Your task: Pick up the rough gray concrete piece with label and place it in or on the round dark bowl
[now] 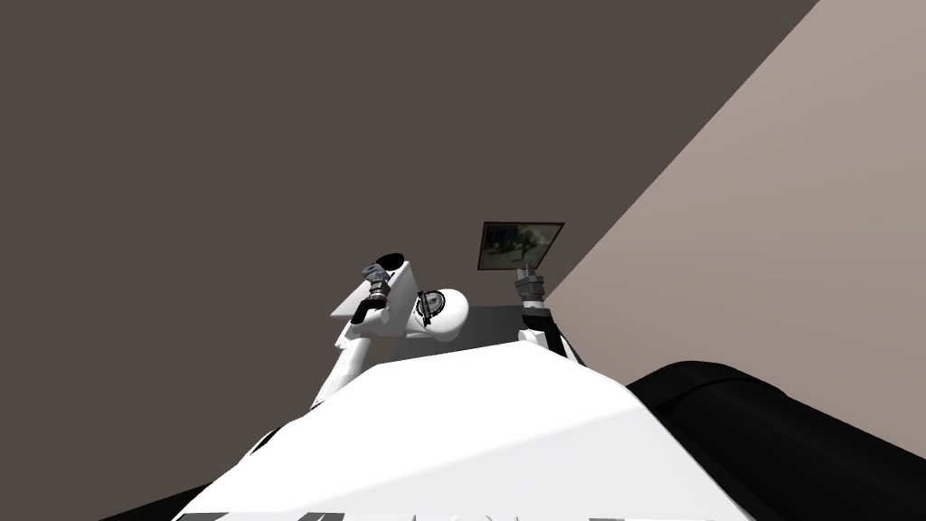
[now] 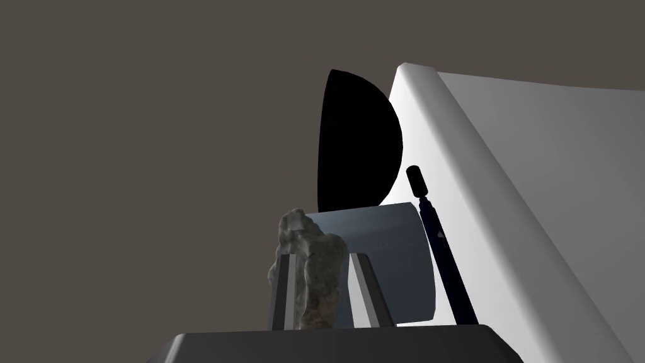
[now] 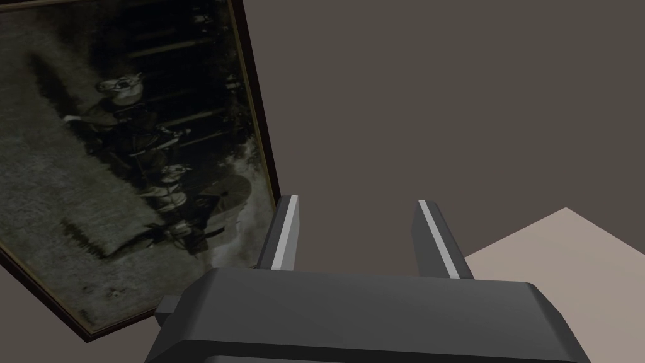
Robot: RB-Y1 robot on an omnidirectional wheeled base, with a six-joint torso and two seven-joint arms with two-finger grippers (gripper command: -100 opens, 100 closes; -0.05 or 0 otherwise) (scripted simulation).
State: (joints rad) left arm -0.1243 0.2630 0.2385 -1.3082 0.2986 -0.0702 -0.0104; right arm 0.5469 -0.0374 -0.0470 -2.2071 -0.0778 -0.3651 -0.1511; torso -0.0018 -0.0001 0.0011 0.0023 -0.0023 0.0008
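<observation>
Our left gripper point(image 2: 322, 257) is clamped on the rock point(image 2: 310, 277), a rough grey lump that juts past the fingertips, so we judge the step in hand to be the carry to the bowl point(image 2: 356, 142). The bowl, black and round, sits on the white top point(image 2: 516, 189) beyond the gripper. A grey-blue sheet point(image 2: 397, 265) lies between them, with a dark pen point(image 2: 444, 252) just beside the sheet. To do this well we should bring the rock over the sheet high enough to pass the bowl's rim. We should then centre it above the opening and lower it before we let go, since so uneven a lump may roll out or tip the bowl if dropped at the edge. The fingers seem to catch only the rock's lower part, so slow, level moves suit it. We cannot make out a label. Our right gripper point(image 3: 362, 236) hangs off to the right, well apart, fingers spread and empty.
</observation>
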